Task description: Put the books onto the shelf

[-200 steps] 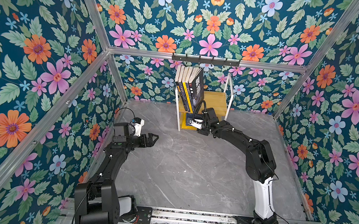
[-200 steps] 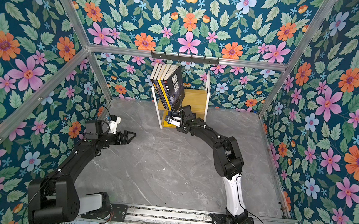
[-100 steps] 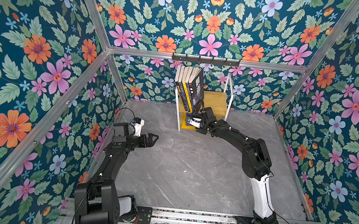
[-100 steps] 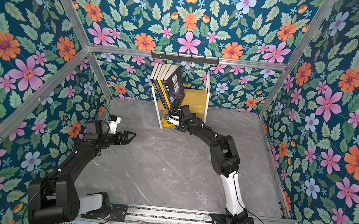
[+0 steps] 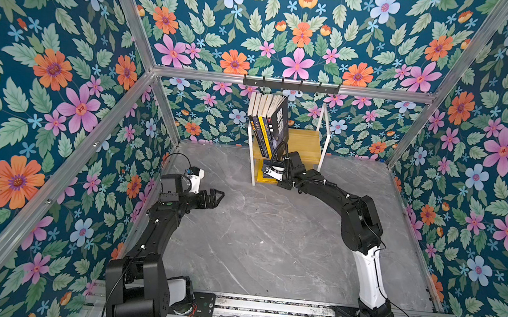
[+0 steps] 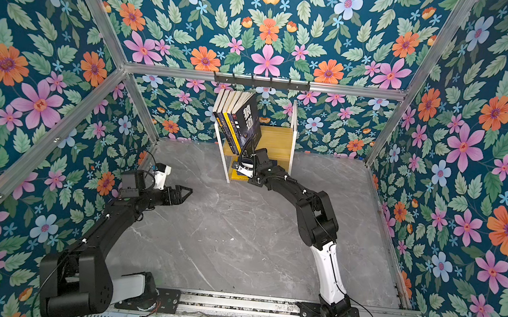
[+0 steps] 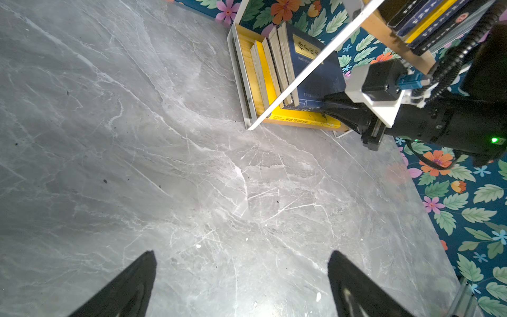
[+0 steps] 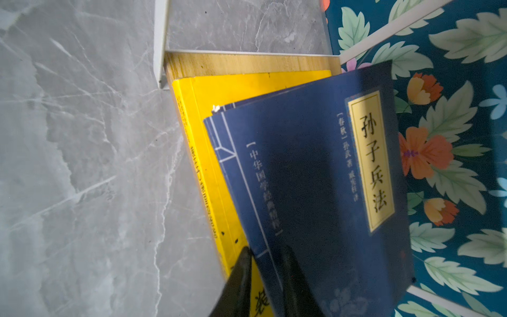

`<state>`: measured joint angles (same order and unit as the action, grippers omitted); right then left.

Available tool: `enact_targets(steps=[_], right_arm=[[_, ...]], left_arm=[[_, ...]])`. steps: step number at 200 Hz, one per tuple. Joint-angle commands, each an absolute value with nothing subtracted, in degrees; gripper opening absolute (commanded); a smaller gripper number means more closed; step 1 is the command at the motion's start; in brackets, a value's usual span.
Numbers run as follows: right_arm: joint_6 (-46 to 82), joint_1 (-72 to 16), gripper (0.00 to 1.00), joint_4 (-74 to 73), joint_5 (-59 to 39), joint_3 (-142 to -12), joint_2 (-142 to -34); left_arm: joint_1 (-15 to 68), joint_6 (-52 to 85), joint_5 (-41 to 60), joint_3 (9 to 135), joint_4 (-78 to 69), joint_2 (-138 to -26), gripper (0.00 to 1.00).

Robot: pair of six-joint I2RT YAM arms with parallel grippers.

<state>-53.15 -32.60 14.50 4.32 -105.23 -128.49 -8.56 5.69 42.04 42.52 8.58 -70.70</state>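
The shelf point(image 5: 307, 142) stands at the back wall, with several books point(image 5: 269, 119) leaning on its upper board. On the lower tier more books point(image 7: 274, 63) lean together above a flat yellow book point(image 8: 208, 131). My right gripper point(image 8: 265, 248) reaches into that tier and is shut on the spine edge of the navy book point(image 8: 315, 178) with the yellow label. One finger lies between it and the yellow book, the other on its cover. My left gripper point(image 7: 241, 254) hangs open over bare table, far from the shelf.
A black hook rail point(image 5: 291, 84) runs along the back wall above the shelf. Floral walls close in the grey marble table point(image 5: 270, 231) on three sides. The shelf's white frame post point(image 7: 296, 82) stands close to my right gripper.
My right gripper's jaws have narrowed onto the navy book's edge, and the arm has edged slightly toward the shelf. The left arm has not moved.
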Motion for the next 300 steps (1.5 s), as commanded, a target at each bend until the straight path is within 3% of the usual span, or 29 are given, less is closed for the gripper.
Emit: enact_targets(steps=[1,70,99,159,216,230,234,237,300], right_arm=[[-53.1,-32.7,0.20,13.4,4.6,-105.7,-128.9],[-53.5,-32.7,0.19,13.4,4.5,-105.8,-128.5],[-53.6,-32.9,0.24,13.7,4.1,-103.7,-125.8],[-49.7,-34.2,0.44,13.0,2.4,-90.3,-112.1],[-38.2,-34.6,0.65,9.7,3.8,-69.1,-90.6],[-35.0,-34.2,0.77,9.2,5.0,-64.2,-85.8],[-34.1,-34.0,0.95,9.0,5.1,-62.8,-84.5],[-33.4,-33.8,0.98,8.9,5.1,-61.7,-83.5],[-17.1,-27.0,0.99,3.1,8.9,-41.0,-64.5]], left_arm=[[-8.6,5.5,42.6,42.5,7.4,-70.8,0.99],[-8.6,5.5,42.5,42.5,7.3,-70.8,0.99],[-8.5,5.3,42.4,42.5,7.3,-70.7,0.99],[-8.6,3.1,40.0,43.3,8.8,-70.2,1.00],[-6.7,-4.7,29.6,47.5,13.4,-70.5,1.00],[-6.3,-6.4,28.1,46.8,10.8,-70.8,1.00],[-6.1,-6.8,27.9,46.3,9.8,-70.9,1.00],[-5.9,-7.0,27.6,46.0,9.0,-71.0,1.00],[-5.1,-9.2,28.9,32.2,-19.8,-74.3,1.00]])
